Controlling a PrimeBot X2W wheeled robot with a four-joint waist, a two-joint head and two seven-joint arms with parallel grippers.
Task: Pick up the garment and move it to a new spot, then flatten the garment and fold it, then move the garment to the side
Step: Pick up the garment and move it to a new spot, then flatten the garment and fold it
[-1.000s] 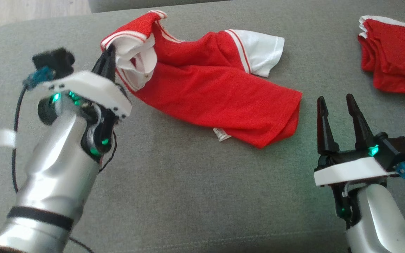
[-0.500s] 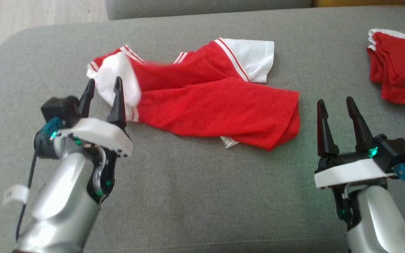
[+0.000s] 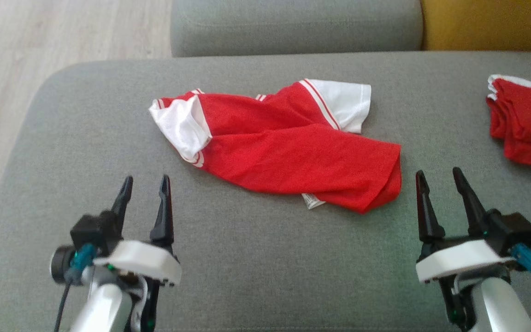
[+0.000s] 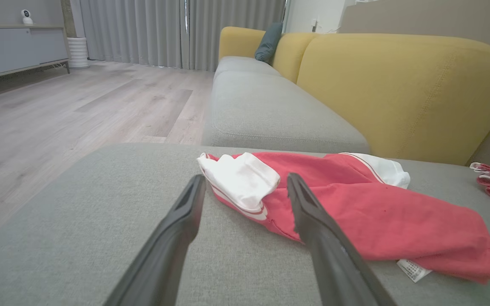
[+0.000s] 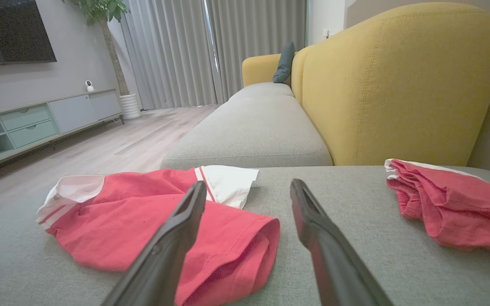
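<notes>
The red shirt (image 3: 288, 152) lies rumpled on the grey sofa cushion (image 3: 247, 258), its length running left-right. The left gripper (image 3: 147, 177), spread and empty, faces the white sleeve (image 3: 180, 124); the right gripper (image 3: 438, 171), also spread, sits just beside the hem (image 3: 392, 180).

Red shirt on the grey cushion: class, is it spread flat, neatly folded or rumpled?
Rumpled. The red shirt lies bunched, body doubled over itself, one white sleeve turned back, its label poking out underneath.
</notes>
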